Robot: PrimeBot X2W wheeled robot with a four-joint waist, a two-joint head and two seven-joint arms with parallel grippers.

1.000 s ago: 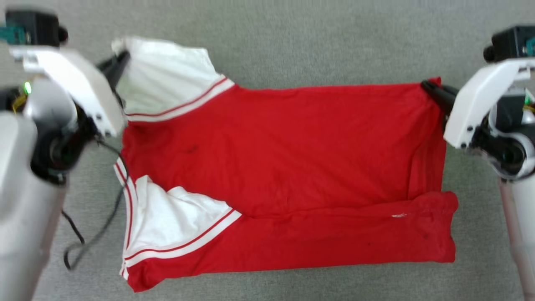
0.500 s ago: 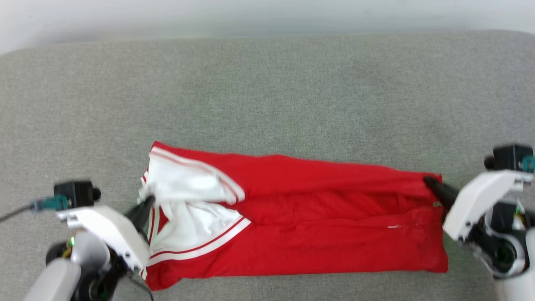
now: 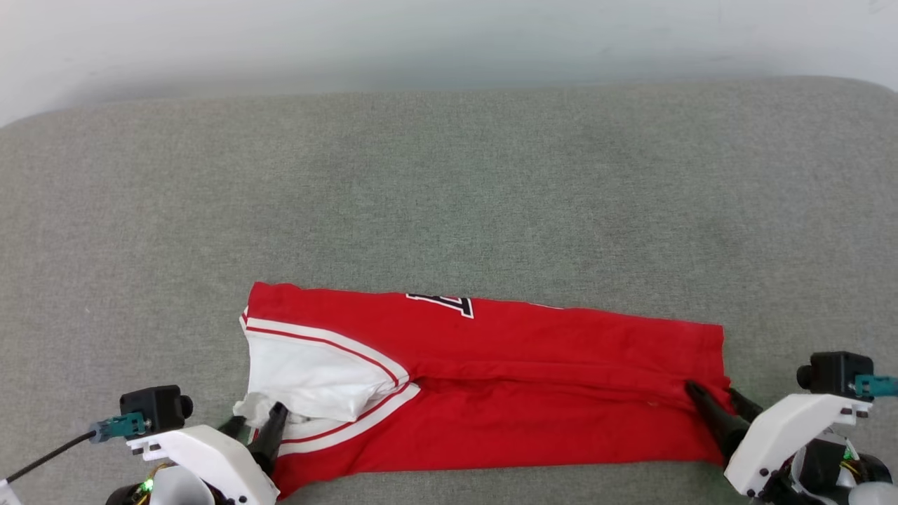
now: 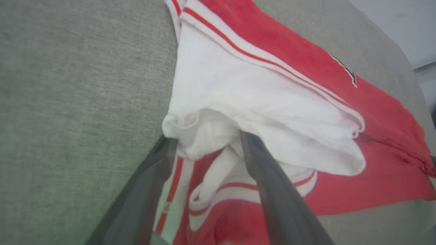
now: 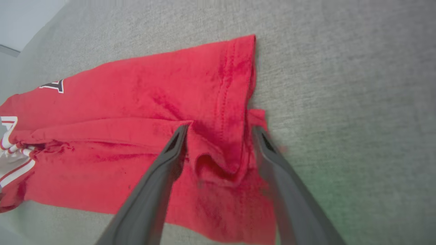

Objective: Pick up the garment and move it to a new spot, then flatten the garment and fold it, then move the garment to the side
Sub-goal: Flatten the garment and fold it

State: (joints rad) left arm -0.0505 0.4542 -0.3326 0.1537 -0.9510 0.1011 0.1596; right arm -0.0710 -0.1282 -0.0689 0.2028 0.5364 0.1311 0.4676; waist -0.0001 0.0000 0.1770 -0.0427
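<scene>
Red T-shirt (image 3: 533,393) lies folded lengthwise on grey upholstery (image 3: 449,196) — left end effector (image 3: 257,415) released, astride the white sleeve (image 4: 238,85); right end effector (image 3: 712,390) released, astride the hem corner (image 5: 235,102).

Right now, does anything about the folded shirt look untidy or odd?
Yes. The white sleeve by the left gripper is bunched and sticks out past the fold, and the hem corner between the right gripper's open jaws is puckered.

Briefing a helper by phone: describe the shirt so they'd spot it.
On the grey fabric surface, at its near side, the garment lies folded between the left gripper and right gripper. It alone is bright red, with a white sleeve at its left end.
</scene>
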